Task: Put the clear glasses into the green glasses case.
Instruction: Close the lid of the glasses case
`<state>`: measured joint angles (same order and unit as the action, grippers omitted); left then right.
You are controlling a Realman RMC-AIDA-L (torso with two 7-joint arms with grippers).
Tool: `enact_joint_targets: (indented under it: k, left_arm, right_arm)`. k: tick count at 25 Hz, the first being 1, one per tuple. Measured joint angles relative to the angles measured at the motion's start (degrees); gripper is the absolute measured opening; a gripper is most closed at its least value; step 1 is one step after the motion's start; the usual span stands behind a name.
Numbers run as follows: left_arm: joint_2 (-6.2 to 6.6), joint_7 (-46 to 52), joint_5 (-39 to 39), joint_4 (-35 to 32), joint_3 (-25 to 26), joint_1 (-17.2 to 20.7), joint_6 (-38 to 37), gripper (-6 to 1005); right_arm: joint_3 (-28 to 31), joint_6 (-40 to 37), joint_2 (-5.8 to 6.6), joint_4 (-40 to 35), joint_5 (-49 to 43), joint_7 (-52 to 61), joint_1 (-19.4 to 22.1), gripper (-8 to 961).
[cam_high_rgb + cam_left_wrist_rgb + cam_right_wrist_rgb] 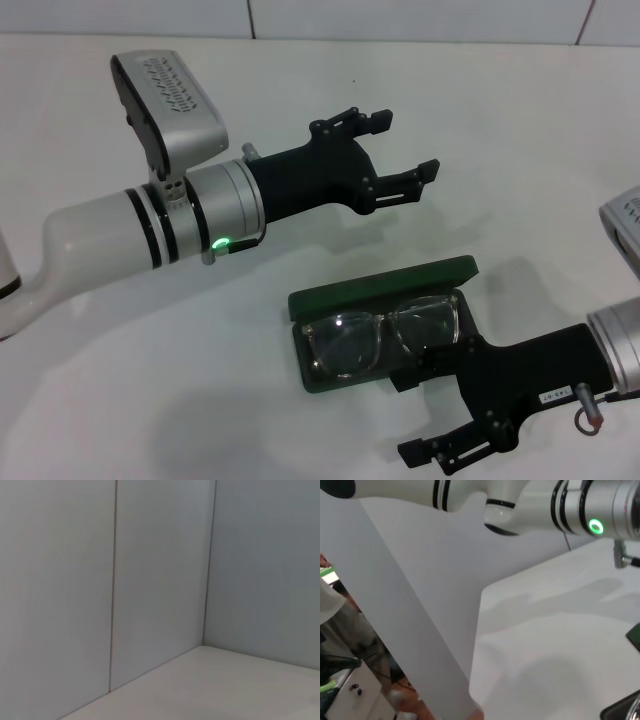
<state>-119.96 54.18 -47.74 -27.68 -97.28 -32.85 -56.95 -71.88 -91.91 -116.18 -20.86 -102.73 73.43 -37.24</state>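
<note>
The right pincer [425, 415] reaches in from the near right, low over the table [520, 150], jaws spread wide and empty; its far finger overlaps the right end of the green glasses case [385, 290]. The clear glasses [385, 335] lie inside that open case, lid raised at the far side. The left pincer [405, 145] hovers farther back, also wide open and empty, its arm stretched level from the left. The left wrist view shows only wall panels [160, 580] and bare table.
</note>
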Motion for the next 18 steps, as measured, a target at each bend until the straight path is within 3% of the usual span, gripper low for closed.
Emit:
enact_joint_targets:
  k: [12, 18]
  left_arm:
    - [0.00, 0.09, -0.01, 0.01, -0.01, -0.11, 0.00, 882]
    - [-0.01, 0.12, -0.20, -0.01, -0.23, -0.08, 0.00, 881]
  right_arm:
    - [-10.76, 6.14, 0.00, 0.12, 6.66, 6.68, -0.17, 861]
    - [-11.48, 7.85, 0.00, -0.22, 8.03, 7.77, -0.11, 861]
